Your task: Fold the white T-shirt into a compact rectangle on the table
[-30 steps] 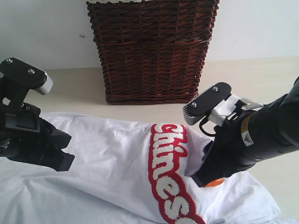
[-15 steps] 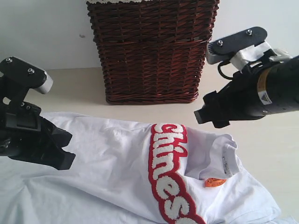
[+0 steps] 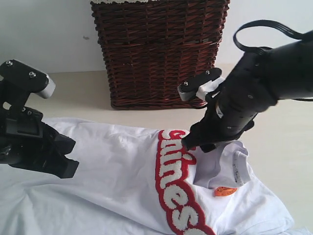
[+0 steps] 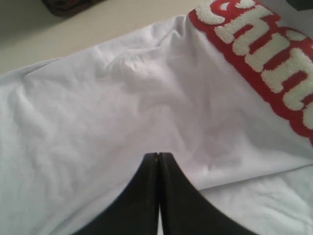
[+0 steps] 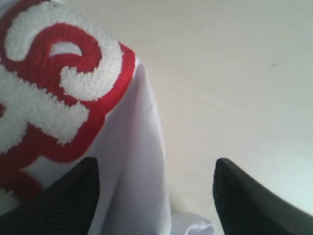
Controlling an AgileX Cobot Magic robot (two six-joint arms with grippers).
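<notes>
White T-shirt (image 3: pixel 117 171) lies spread across the lower frame on the worktop (image 3: pixel 283 147). Right jaws open, straddling its edge by the lettering (image 3: pixel 172 196) — lower squarely, pinch the whole edge. Left jaws closed — leave them parked.

The white T-shirt (image 3: pixel 112 171) runs off the exterior view's lower and left edges, taking the end of its lettering (image 3: pixel 172 200) with it. The right gripper (image 3: pixel 198 145) covers part of the first letters. The wicker basket (image 3: pixel 156 54) is cut at the top edge. Print on the collar label (image 3: pixel 237 170) is too small to read.
</notes>
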